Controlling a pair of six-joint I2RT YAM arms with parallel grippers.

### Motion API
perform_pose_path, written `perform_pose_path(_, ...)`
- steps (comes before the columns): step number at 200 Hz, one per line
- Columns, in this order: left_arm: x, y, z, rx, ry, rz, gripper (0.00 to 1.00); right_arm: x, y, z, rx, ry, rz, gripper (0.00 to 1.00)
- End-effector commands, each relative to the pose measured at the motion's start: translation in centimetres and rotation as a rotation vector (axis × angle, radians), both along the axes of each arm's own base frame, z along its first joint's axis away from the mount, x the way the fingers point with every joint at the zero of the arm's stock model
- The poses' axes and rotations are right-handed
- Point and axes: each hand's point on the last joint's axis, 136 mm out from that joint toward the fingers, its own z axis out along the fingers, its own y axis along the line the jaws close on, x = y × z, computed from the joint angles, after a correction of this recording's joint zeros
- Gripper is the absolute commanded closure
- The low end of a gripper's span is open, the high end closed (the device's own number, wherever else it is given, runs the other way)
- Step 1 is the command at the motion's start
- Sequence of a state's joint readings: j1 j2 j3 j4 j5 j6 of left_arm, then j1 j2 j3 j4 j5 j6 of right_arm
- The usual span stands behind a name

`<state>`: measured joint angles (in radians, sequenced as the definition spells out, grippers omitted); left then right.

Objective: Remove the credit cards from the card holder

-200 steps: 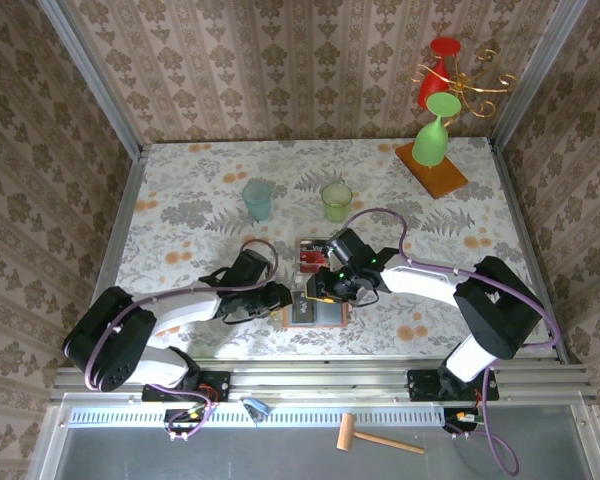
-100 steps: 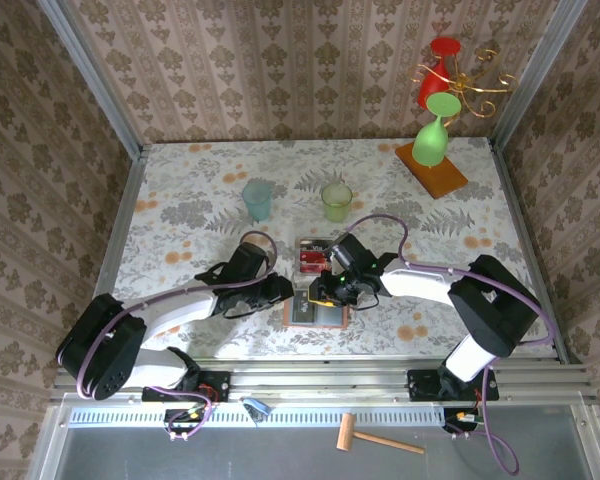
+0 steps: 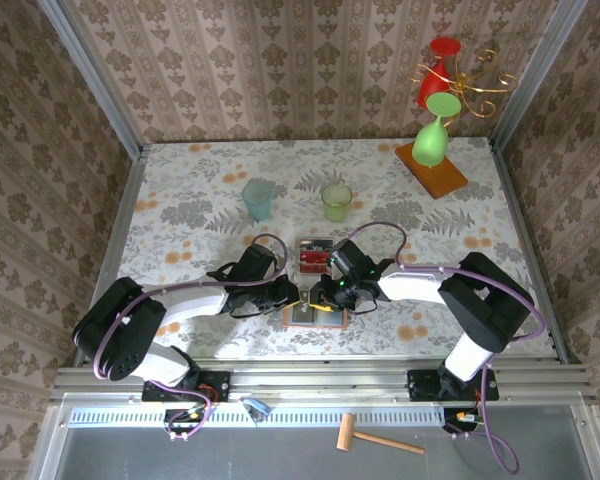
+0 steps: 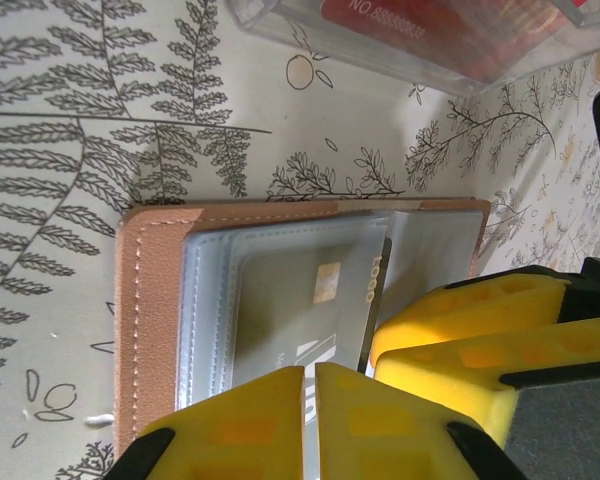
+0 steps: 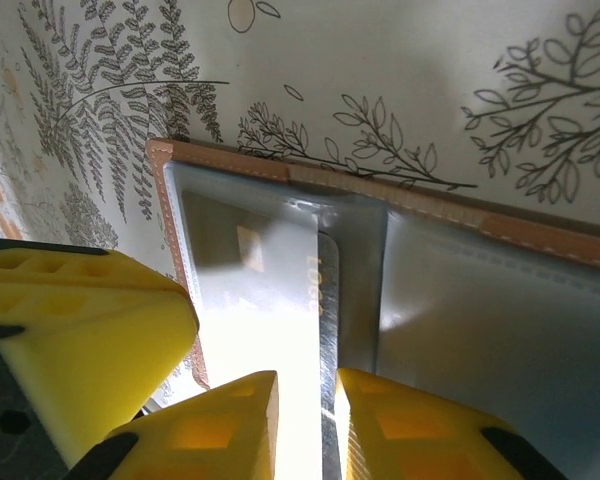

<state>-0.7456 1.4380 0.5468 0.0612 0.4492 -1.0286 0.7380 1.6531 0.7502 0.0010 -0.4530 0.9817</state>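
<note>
The card holder (image 3: 332, 321) (image 4: 145, 300) (image 5: 430, 195) lies open near the table's front edge, tan rim around grey-blue pockets. A grey credit card (image 4: 290, 290) (image 5: 270, 300) with a chip sticks partway out of its left pocket. My left gripper (image 3: 294, 297) (image 4: 310, 400) sits over that pocket with its jaws almost touching and nothing between them. My right gripper (image 3: 327, 296) (image 5: 307, 420) comes from the other side, jaws a narrow gap apart astride the card's free edge. Its yellow fingers (image 4: 480, 320) show beside the card. More red credit cards (image 4: 420, 15) lie in a clear tray.
The clear tray (image 3: 315, 255) (image 4: 380, 55) stands just behind the card holder. Further back are a pale blue cup (image 3: 257, 198) and a green cup (image 3: 336, 201). An orange board with green and red goblets (image 3: 435, 145) sits at the back right. Patterned walls enclose the table.
Both grippers have narrowed their jaws. The left gripper moved right onto the card holder, and the right gripper shifted slightly left and down over the card's edge.
</note>
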Motion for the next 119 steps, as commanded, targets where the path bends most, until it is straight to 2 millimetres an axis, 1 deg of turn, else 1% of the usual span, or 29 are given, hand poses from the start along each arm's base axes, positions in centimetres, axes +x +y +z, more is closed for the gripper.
perform_pose_path(1,-0.3,0.0,-0.1,-0.007,0.008,-0.009,0.89,-0.4,0.3,-0.5,0.007,0.019,-0.004,0.80)
perform_pose_path(22,-0.5,0.2,-0.4,-0.001,0.014,-0.007,0.89,-0.4,0.3,-0.5,0.007,0.019,-0.002,0.83)
perform_pose_path(34,-0.6,0.2,-0.4,0.000,0.016,-0.008,0.89,-0.4,0.3,-0.6,0.005,0.022,-0.001,0.86)
perform_pose_path(56,-0.6,0.3,-0.5,0.004,0.018,-0.007,0.89,-0.4,0.4,-0.9,0.000,0.026,0.000,0.86)
perform_pose_path(79,-0.6,0.4,-0.6,0.007,0.020,-0.006,0.89,-0.6,0.3,-1.3,-0.008,0.038,0.003,0.83)
perform_pose_path(119,-0.7,0.7,-0.8,0.018,0.023,-0.006,0.89,-0.8,-0.5,-1.6,-0.051,0.034,-0.001,0.70)
